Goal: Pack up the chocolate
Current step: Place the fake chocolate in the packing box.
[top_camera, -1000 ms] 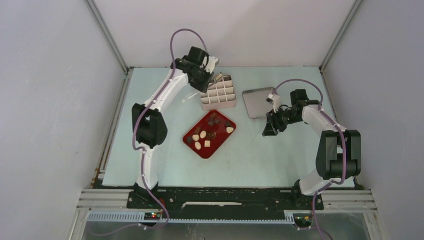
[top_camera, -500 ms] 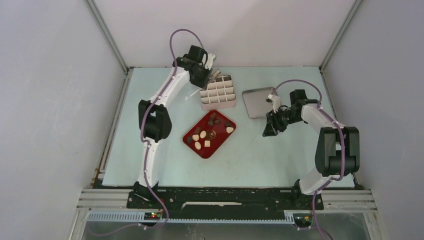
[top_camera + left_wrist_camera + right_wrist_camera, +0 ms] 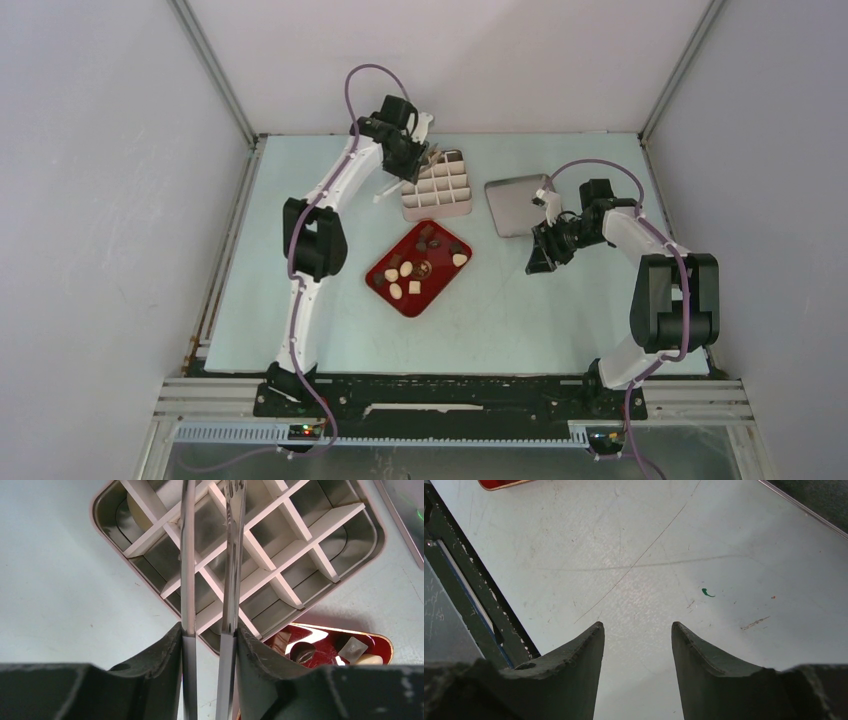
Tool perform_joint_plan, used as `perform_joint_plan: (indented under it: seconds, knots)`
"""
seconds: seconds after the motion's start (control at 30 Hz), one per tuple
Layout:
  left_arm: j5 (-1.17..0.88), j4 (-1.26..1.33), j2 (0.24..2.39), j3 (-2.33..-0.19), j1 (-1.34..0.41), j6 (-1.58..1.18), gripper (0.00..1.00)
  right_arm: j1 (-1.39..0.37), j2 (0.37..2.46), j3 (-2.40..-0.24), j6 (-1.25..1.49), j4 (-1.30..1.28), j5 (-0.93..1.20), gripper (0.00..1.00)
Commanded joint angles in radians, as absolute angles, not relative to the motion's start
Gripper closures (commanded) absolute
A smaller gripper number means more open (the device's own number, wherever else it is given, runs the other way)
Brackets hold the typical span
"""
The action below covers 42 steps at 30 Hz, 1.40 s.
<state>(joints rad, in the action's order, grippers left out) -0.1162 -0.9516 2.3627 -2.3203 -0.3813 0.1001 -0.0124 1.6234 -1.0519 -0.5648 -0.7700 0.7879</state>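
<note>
A red tray [image 3: 441, 281] near the middle of the pale bench [image 3: 500, 320] holds most of the chocolate [image 3: 406, 268], dark and cream pieces lying loose. To its right the right pincer [image 3: 540, 262] hangs low over bare bench, jaws parted with nothing between them, just beside a flat silver lid [image 3: 515, 205]. Farther back a divided box [image 3: 435, 211] stands just beyond the tray with one cream piece [image 3: 135, 507] in a corner cell, and above it the left pincer [image 3: 208, 627] clamps slim metal tweezers [image 3: 187, 580] that reach over the cells.
</note>
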Motion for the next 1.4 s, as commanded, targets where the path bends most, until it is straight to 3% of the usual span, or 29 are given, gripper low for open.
perform_joint_plan:
  seconds: [0.0,0.67,1.37]
  knots:
    - [-0.132,-0.931,2.352,-2.388,-0.379,0.082,0.56,-0.009,1.635,-1.092,-0.586,-0.78,0.785,0.45]
    - [-0.11,-0.912,2.309,-2.407,-0.382,0.099,0.55,-0.009,1.646,-1.094,-0.584,-0.785,0.784,0.45]
    - [-0.096,-0.864,2.307,-2.405,-0.382,0.109,0.71,-0.009,1.642,-1.094,-0.581,-0.785,0.781,0.45]
